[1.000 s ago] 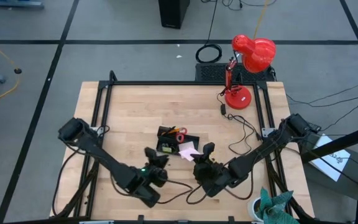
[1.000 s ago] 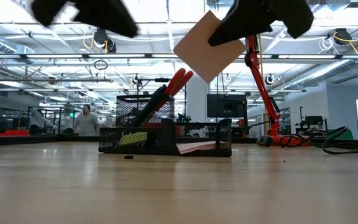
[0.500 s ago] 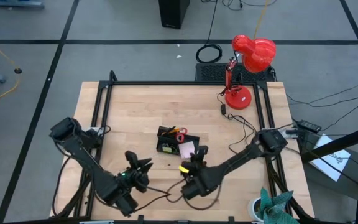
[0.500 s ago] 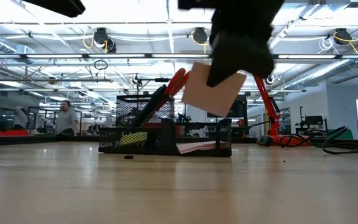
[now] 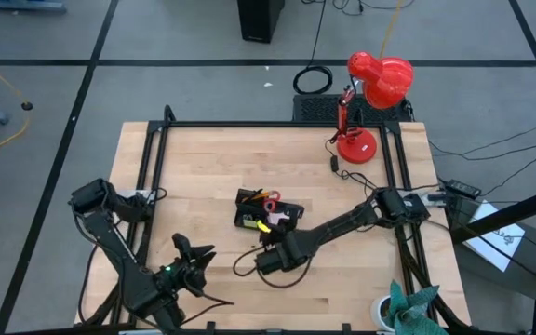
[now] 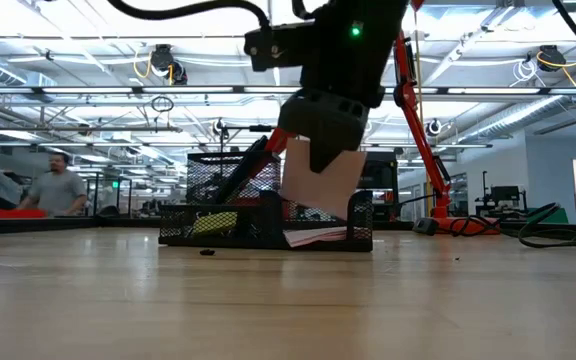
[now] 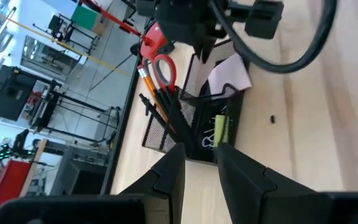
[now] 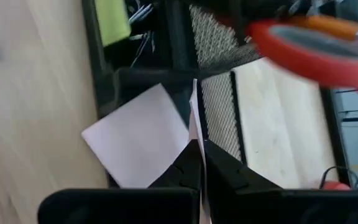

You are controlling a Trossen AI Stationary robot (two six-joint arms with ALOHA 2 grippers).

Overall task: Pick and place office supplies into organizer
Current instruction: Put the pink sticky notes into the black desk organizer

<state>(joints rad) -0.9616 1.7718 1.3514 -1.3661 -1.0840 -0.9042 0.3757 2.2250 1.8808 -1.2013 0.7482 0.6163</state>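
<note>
Right jaws pinch sticky-note pad [image 8: 143,134], seemingly over organizer [image 8: 166,68].

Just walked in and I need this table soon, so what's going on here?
The robot is sorting office supplies into a black mesh organizer mid-table. The right gripper is shut on a pink sticky note and holds it right at the organizer, above more pink notes lying in its low front section. Red-handled scissors, pencils and pens already stand in the taller cup. The left gripper waits at the table's near-left, holding nothing. A small black clip lies on the wood.
</note>
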